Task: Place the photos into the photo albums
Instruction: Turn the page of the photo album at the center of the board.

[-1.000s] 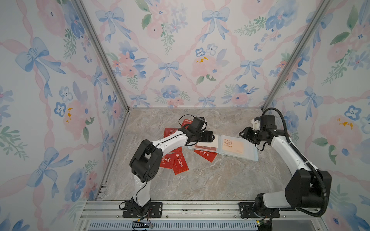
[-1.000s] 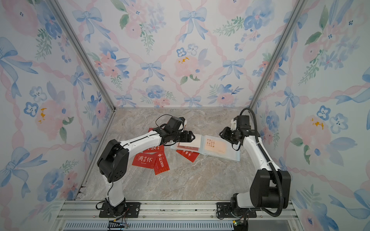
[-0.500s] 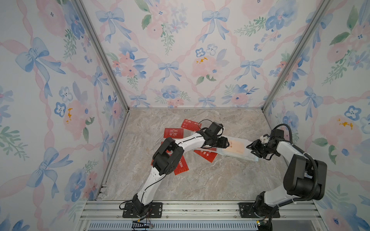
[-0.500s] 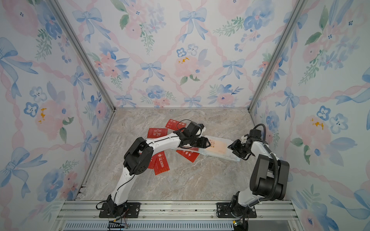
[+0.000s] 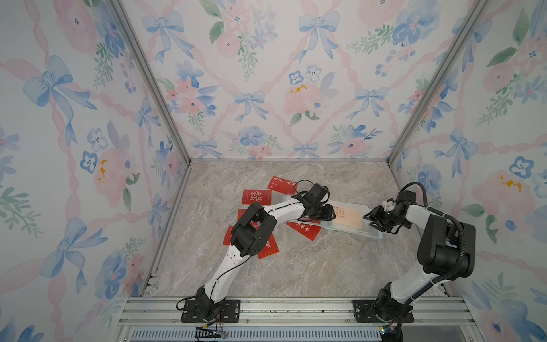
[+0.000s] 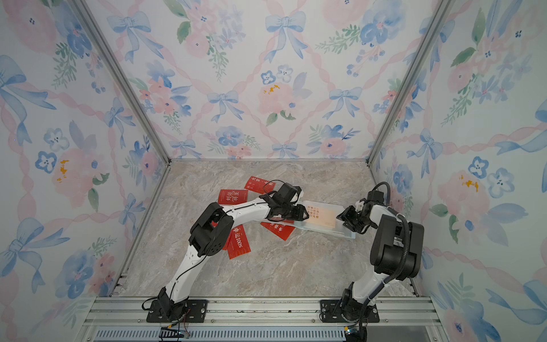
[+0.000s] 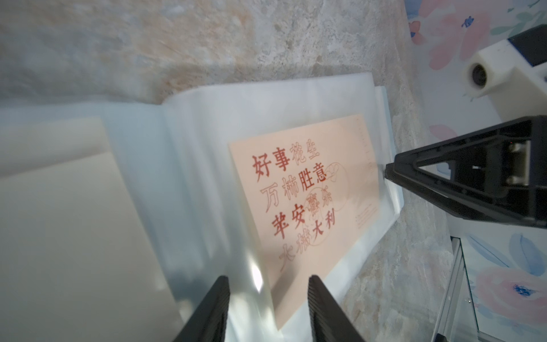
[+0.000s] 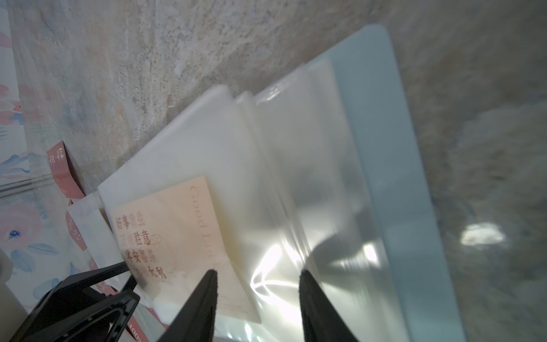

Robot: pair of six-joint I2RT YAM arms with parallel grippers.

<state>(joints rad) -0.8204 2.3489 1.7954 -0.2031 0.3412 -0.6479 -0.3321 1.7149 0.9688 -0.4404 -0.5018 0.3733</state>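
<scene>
Amid floral walls (image 5: 266, 88), photos (image 5: 256, 196) on marble (image 5: 310, 266)

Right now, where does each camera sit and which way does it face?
Top views: high over the base rail, looking down at the table; left arm and right arm whole.
Left wrist: behind the left gripper, facing the cream card and album; own fingers show.
Right wrist: behind the right gripper, facing the album; own fingers show.
Shared: both wrist views show that card and the opposite gripper.

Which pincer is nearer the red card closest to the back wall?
Left. The left pincer is over the middle of the album, whose end adjoins that red card; the right pincer is at the album's opposite edge.
</scene>
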